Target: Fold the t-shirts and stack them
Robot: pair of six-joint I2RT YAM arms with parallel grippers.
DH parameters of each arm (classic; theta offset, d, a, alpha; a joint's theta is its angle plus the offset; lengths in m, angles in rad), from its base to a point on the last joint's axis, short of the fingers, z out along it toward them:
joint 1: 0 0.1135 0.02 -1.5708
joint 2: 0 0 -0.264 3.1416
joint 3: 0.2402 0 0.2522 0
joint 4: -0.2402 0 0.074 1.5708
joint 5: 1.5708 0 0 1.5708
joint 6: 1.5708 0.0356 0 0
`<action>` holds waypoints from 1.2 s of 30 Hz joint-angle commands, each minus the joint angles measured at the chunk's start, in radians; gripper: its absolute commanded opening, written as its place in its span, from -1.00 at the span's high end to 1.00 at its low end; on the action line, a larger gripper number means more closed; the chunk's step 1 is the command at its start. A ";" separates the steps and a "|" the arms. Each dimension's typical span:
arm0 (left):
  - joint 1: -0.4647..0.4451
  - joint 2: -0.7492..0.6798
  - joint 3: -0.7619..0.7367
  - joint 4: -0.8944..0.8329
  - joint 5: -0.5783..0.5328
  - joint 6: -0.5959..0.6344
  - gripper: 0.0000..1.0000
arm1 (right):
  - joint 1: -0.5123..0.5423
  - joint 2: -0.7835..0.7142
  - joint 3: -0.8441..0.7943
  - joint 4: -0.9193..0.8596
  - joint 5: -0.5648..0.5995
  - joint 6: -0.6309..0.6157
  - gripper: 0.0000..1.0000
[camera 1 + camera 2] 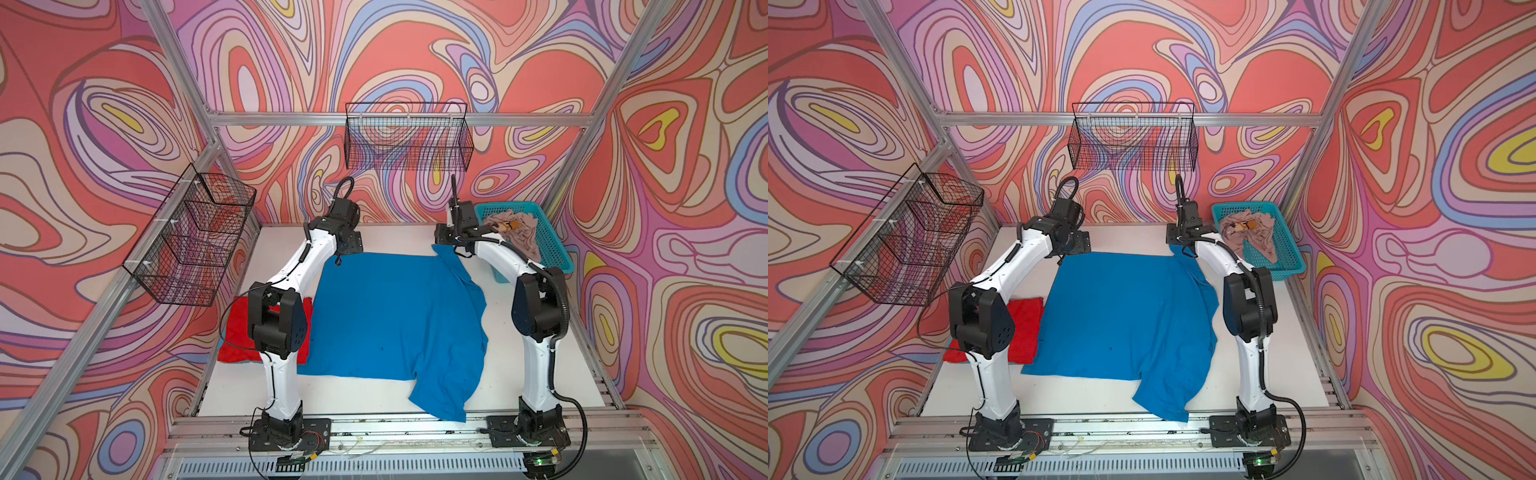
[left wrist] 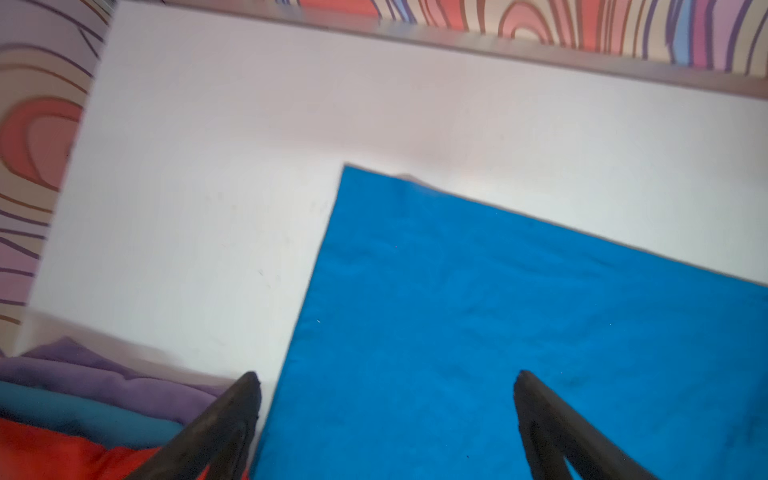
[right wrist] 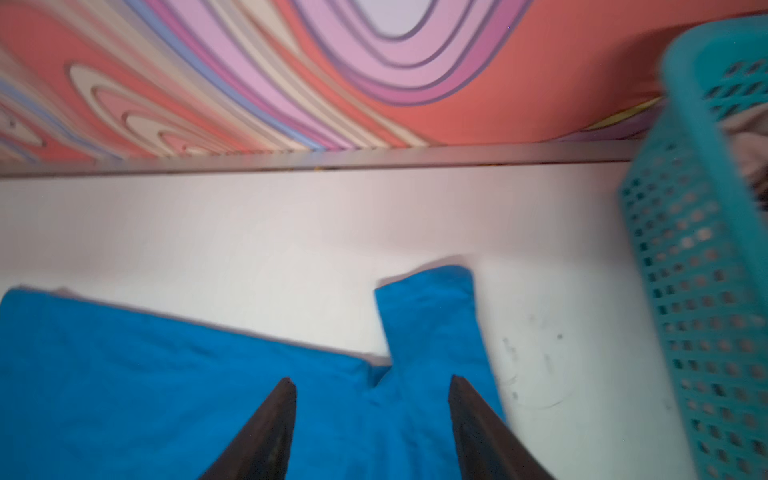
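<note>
Both the left end effector (image 2: 386,378) and the right end effector (image 3: 372,382) hang with jaws apart and empty above the far edge of the blue t-shirt (image 1: 395,316), which lies spread on the surface (image 1: 332,395) beside the folded red t-shirt (image 1: 235,332), I think ready for folding.

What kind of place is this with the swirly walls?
Probably a robot test booth, not a home: two robot arms, a metal frame around a white table, and swirly walls all round.

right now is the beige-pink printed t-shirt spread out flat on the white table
No, the beige-pink printed cloth t-shirt lies crumpled inside the turquoise plastic mesh basket.
</note>
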 commanded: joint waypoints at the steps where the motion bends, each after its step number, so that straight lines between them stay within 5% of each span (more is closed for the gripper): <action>1: -0.013 0.055 -0.074 -0.008 0.081 -0.107 -0.94 | 0.029 0.085 0.046 -0.050 0.070 -0.068 -0.22; 7: -0.014 0.102 -0.179 0.037 0.149 -0.188 -0.92 | 0.040 0.210 0.129 -0.076 0.184 -0.093 -0.10; 24: 0.004 0.204 -0.195 0.015 0.079 -0.239 -0.94 | 0.025 0.378 0.319 -0.138 0.351 -0.188 0.26; 28: 0.008 0.211 -0.200 0.015 0.083 -0.248 -0.94 | 0.017 0.414 0.377 -0.181 0.293 -0.190 0.39; 32: 0.007 0.204 -0.203 0.017 0.084 -0.249 -0.94 | 0.018 0.360 0.317 -0.129 0.131 -0.159 0.27; 36: 0.007 0.202 -0.204 0.021 0.085 -0.248 -0.94 | 0.019 0.372 0.332 -0.115 0.123 -0.130 0.23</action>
